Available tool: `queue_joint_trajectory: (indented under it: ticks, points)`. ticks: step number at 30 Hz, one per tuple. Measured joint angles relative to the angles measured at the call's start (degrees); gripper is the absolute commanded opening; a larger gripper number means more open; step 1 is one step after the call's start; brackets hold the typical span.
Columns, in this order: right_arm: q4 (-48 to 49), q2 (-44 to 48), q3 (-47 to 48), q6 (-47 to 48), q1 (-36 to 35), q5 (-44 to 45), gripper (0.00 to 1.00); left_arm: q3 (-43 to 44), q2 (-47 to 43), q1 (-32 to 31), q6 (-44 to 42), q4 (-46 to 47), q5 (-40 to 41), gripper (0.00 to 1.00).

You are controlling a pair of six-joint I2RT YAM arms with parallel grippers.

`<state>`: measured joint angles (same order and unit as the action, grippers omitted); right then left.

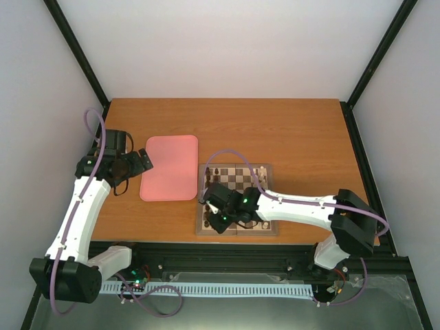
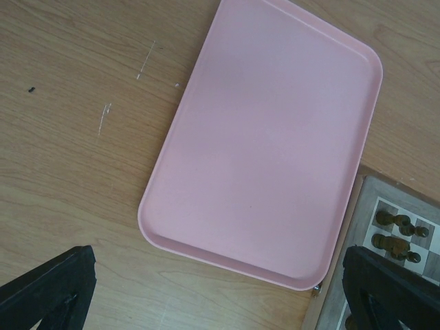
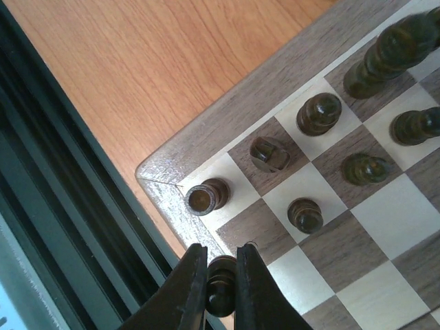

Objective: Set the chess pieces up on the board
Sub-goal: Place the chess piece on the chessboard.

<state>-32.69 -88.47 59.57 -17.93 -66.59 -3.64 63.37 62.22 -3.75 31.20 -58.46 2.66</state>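
Observation:
My right gripper [image 3: 221, 276] is shut on a small dark brown chess piece [image 3: 221, 289], held over the border of the board [image 3: 165, 168] at its near-left corner. Several more dark pieces stand on the squares just beyond: a rook [image 3: 205, 196] in the corner square, a knight [image 3: 269, 152], and pawns [image 3: 304, 214]. In the top view this gripper [image 1: 218, 220] hangs over the board [image 1: 203, 230] on its left side. My left gripper [image 2: 220, 302] is open and holds nothing, hovering above the table near the tray's corner, left of the board [image 2: 337, 275].
A pink tray [image 1: 170, 167] lies bare left of the board, its long side close to the board's border. The black rail [image 3: 62, 206] of the table's front edge runs just beside the held piece. Dark pieces [image 2: 399, 234] show at the board's far-left corner.

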Motion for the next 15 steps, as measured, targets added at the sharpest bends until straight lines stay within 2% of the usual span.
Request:
queue_joint_trajectory:
  ticks: [15]
  points:
    - [3.10,-4.59,-1.16,-1.05,-0.04,1.55,0.07,-0.22,-0.85,0.00,-0.63,0.00,0.39,1.00]
